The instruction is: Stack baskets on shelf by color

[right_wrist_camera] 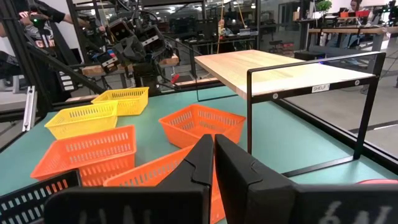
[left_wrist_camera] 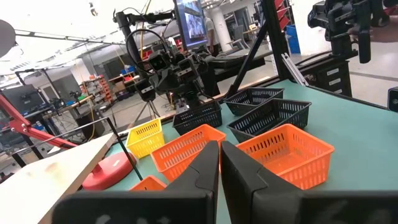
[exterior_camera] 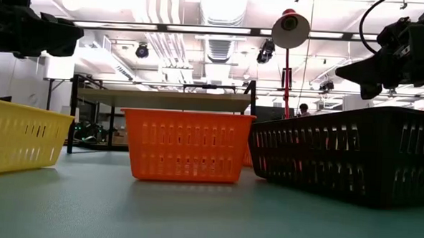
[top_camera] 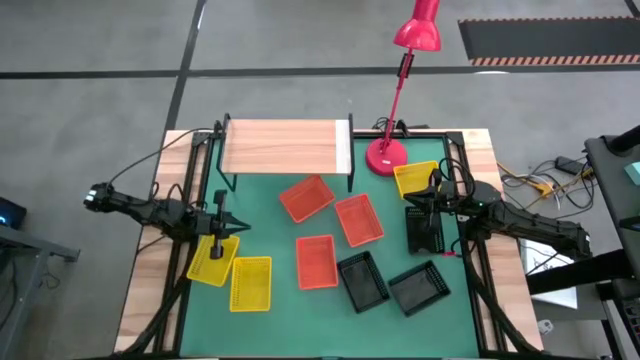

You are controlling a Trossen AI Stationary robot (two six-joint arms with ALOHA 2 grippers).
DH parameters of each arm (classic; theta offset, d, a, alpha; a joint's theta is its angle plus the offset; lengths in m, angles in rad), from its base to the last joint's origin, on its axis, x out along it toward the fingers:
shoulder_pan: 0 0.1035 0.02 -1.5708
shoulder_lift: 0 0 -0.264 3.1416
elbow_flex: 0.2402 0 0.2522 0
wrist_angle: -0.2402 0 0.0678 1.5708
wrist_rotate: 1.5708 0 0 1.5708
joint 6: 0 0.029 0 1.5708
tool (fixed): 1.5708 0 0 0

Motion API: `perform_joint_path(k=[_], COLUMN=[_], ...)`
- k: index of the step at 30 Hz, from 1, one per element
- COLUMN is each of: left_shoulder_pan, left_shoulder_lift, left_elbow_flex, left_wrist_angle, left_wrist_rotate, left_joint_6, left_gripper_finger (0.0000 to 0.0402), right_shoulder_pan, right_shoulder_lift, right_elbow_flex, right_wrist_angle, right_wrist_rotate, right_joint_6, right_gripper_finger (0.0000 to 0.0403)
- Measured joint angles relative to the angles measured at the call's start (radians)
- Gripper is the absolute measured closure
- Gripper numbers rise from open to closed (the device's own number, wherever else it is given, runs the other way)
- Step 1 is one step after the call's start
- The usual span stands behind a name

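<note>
Nine mesh baskets (top_camera: 331, 245) are scattered across the lower half of the frame on the green worktop (top_camera: 280, 330); the shelf (top_camera: 285, 146) stands upper centre, bare. They are judged light, thin-walled, best pinched at a rim. The left hand (top_camera: 232, 229) and right hand (top_camera: 411, 199) are closed, empty.

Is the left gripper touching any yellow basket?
Apart. In the high view the left gripper, shut, hovers over the nearest yellow basket.

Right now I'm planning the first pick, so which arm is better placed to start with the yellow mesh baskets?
Probably the left. Its shut left gripper hovers right over one of two yellow plastic mesh baskets on its side. The right gripper, also shut, has only one yellow basket near it, beside a black mesh basket.
</note>
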Motion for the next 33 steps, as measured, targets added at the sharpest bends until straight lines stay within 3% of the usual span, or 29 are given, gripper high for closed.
perform_joint_path(k=[5,7,9,12,16,19,25,33], left_shoulder_pan=[0.000,0.000,0.000,0.000,0.000,0.000,0.000,0.000], left_shoulder_lift=[0.000,0.000,0.002,0.001,0.000,0.000,0.000,0.001], left_elbow_flex=[0.000,0.000,0.000,0.000,0.000,0.000,0.000,0.000], left_wrist_angle=[0.013,0.073,0.179,0.388,0.608,0.684,0.699,0.705], left_wrist_rotate=[0.000,0.021,0.074,0.082,0.082,0.082,0.082,0.076], left_joint_6=[-0.001,-0.079,-0.260,-0.387,-0.389,-0.392,-0.393,-0.376], left_gripper_finger=[0.0402,0.0402,0.0402,0.0402,0.0402,0.0402,0.0402,0.0402], right_shoulder_pan=[0.000,0.003,0.005,0.004,0.005,0.005,0.005,0.005], right_shoulder_lift=[0.000,0.000,0.000,0.004,0.009,0.007,0.008,0.008], right_elbow_flex=[0.000,0.000,0.000,0.000,0.000,0.000,0.000,0.000], right_wrist_angle=[0.005,0.009,0.009,0.017,0.078,0.130,0.165,0.241], right_wrist_rotate=[0.000,-0.013,-0.005,0.063,0.051,0.052,0.054,0.096], right_joint_6=[0.007,0.198,0.474,0.603,0.454,0.331,0.165,0.102], right_gripper_finger=[0.0394,0.0394,0.0394,0.0394,0.0394,0.0394,0.0394,0.0394])
